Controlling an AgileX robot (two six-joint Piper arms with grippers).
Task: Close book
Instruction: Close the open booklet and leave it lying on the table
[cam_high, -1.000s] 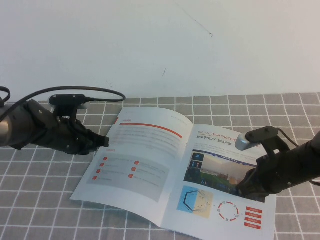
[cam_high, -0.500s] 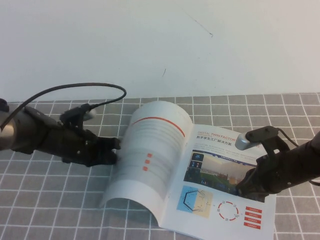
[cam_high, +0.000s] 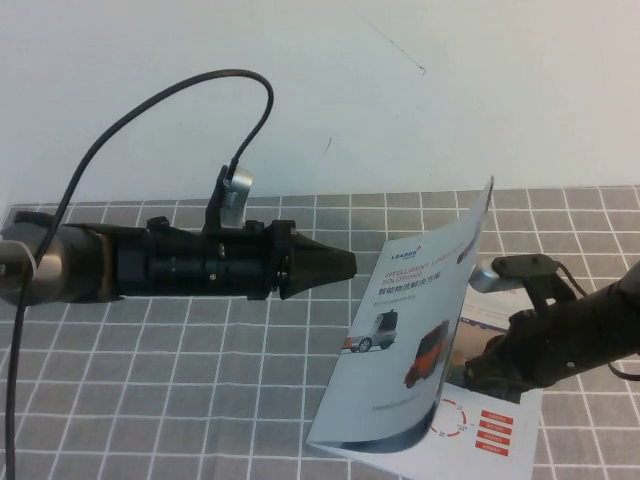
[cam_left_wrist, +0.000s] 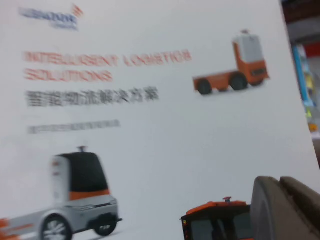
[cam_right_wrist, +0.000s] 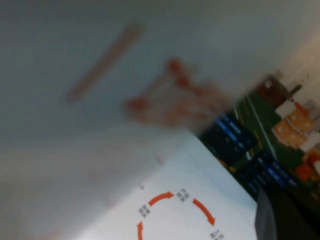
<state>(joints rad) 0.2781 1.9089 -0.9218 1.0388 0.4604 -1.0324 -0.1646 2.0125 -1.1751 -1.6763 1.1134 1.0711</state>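
Holding my clenched left gripper (cam_high: 345, 265) near the raised cover (cam_high: 420, 330) of the book (cam_high: 400, 440), I rest my right gripper (cam_high: 478, 378) on its page (cam_high: 500, 442), grip unclear.

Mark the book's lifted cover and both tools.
book cover (cam_high: 415, 330), high view, middle of the raised front.
left tool (cam_high: 347, 265), high view, tip just left of the cover.
right tool (cam_high: 476, 377), high view, tip just right of the cover.

Black left arm (cam_high: 150, 265) extends level, pointing right toward centre; black left gripper (cam_high: 348, 265) at its tip, fingers pressed together. Black right arm (cam_high: 580, 335) angles downward; black right gripper (cam_high: 478, 372) sits low on the right side.
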